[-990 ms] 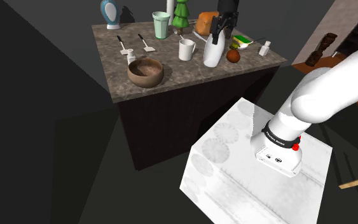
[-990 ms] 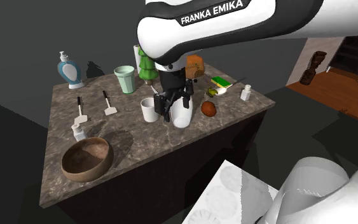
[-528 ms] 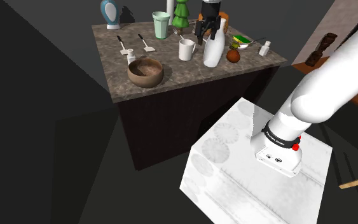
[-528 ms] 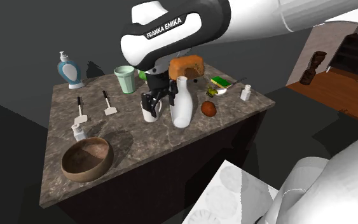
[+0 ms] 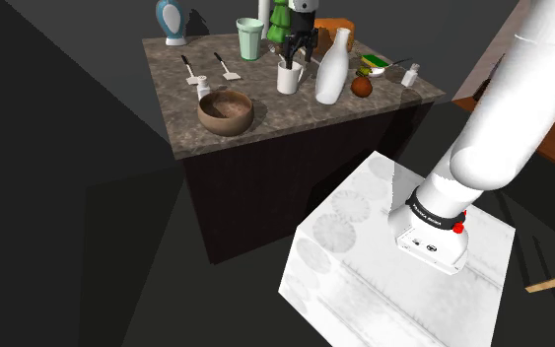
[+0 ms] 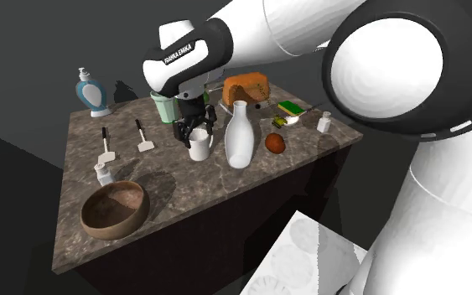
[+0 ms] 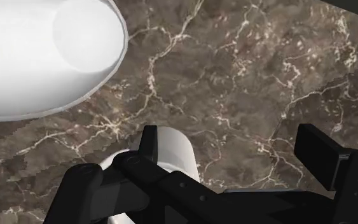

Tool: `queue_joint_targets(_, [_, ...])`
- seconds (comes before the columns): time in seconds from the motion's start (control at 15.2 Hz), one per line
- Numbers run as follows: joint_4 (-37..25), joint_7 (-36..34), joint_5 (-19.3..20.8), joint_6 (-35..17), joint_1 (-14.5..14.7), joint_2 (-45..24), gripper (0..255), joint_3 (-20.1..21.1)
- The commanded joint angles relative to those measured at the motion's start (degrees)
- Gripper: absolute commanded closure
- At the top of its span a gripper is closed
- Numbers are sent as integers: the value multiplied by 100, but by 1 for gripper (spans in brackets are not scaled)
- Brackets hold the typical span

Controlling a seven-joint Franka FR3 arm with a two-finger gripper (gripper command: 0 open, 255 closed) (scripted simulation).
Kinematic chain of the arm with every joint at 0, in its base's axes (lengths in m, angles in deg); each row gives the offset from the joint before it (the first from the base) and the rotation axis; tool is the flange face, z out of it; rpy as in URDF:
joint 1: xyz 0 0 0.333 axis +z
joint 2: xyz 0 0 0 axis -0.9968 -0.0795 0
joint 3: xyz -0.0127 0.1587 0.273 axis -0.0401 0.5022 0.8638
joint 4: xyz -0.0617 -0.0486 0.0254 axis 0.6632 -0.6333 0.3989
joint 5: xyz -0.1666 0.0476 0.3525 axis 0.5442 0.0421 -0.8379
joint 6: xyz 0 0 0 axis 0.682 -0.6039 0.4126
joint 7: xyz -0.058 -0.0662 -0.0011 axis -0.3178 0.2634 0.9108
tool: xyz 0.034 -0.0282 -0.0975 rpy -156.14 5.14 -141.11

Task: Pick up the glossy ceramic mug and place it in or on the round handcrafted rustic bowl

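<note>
Our claw (image 7: 233, 145) stands wide open, holding nothing, low over the white mug (image 7: 177, 156). The mug is not centred between the fingers. It sits right under 1 finger (image 7: 148, 141), and we cannot quite tell whether that tip is over the rim or just outside the wall. Coming straight down could strike the rim and tip the mug, or shove it into the tall white bottle (image 7: 44, 57) just beside the claw. The brown bowl (image 5: 226, 111) sits well apart from the claw, but a shallow pinch might slip on the carry.
</note>
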Motion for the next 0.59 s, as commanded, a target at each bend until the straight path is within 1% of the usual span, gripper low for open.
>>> queue_joint_targets(0.0, [-450, 43, -59, -28, -27, -450, 0, 0])
queue_joint_targets(0.33, [-1767, 157, -200, 87, -144, -1590, 0, 17])
queue_joint_targets(0.53, [-1621, 161, -207, -118, -152, -1649, 0, 23])
